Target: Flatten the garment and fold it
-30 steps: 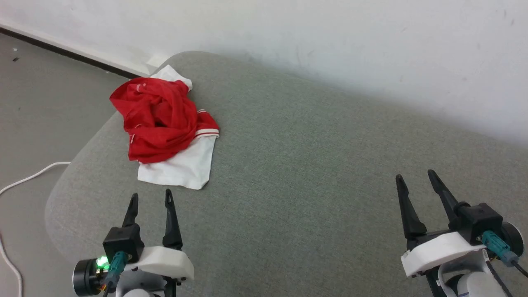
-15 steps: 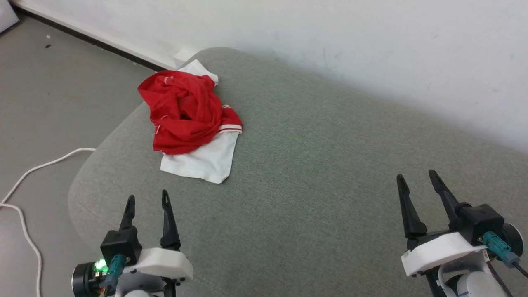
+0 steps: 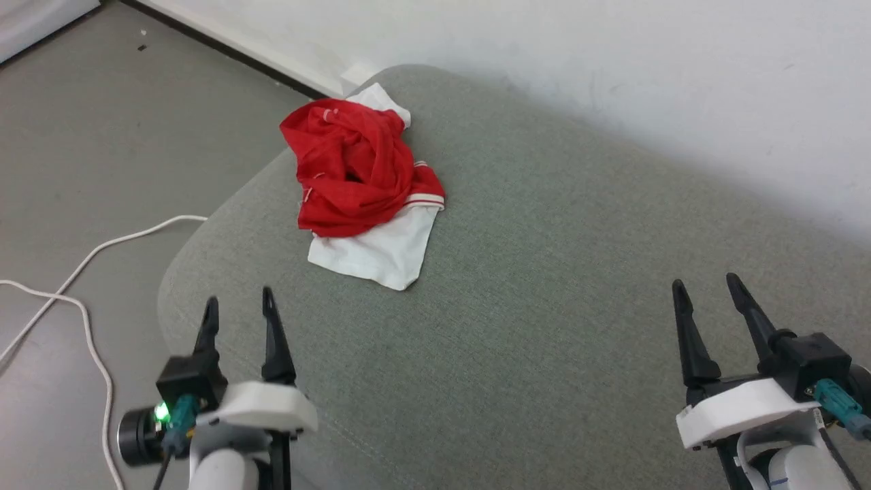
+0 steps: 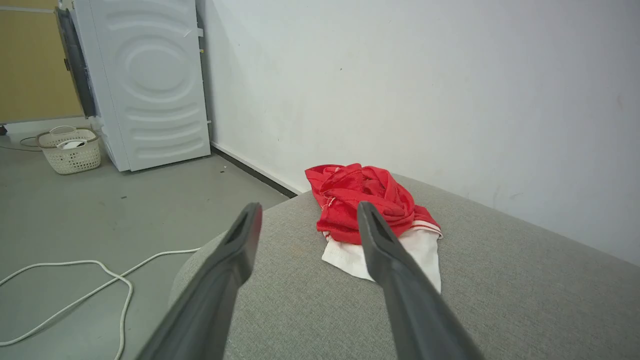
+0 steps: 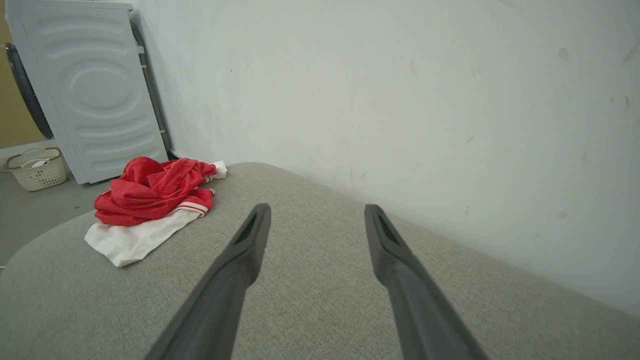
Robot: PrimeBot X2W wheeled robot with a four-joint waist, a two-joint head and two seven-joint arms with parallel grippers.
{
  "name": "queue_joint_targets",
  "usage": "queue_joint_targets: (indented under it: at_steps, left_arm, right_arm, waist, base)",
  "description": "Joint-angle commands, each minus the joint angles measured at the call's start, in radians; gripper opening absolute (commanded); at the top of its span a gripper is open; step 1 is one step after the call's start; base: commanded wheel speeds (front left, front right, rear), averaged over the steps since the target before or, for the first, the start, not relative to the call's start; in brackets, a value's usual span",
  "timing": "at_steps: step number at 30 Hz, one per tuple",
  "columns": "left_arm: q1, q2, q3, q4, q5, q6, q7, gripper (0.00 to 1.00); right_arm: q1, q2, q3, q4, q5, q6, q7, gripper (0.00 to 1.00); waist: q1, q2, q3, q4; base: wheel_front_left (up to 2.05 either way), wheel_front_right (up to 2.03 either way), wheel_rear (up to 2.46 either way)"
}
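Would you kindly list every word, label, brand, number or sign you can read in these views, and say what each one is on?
None can be read.
The crumpled red and white garment shows no lettering on its visible folds; small white marks near its upper edge are too small to make out.
The white appliance and the basket beside it show no legible label.

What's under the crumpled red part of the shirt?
Flat white fabric of the same shirt sticks out beneath the red heap, resting on the grey cushion. Anything else under the folds is hidden.
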Motion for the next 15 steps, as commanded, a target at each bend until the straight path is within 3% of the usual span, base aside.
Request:
queue_joint_targets:
  at_steps: [1, 8, 15]
  left_arm:
    - [-0.037, 0.003, 0.003, 0.002, -0.009, -0.007, -0.005, 1.0]
    - [-0.258, 0.006, 0.015, 0.108, -0.081, -0.069, 0.025, 1.0]
    - [-0.576, 0.011, 0.052, 0.344, -0.216, -0.138, 0.18, 1.0]
  right_arm:
    - [-0.001, 0.002, -0.007, -0.009, -0.009, -0.002, 0.005, 1.0]
    - [-0.038, 0.002, -0.009, -0.099, -0.084, -0.002, 0.074, 1.0]
    - [-0.083, 0.002, 0.005, -0.201, -0.155, -0.002, 0.146, 1.0]
  waist:
    - [0.0001, 0.0, 0.027, 0.014]
    - [0.0001, 0.0, 0.177, -0.013]
    - [0.0001, 0.0, 0.377, -0.088]
  base:
    - [0.0, 0.0, 0.0]
    - [0.0, 0.0, 0.0]
    - [0.0, 0.0, 0.0]
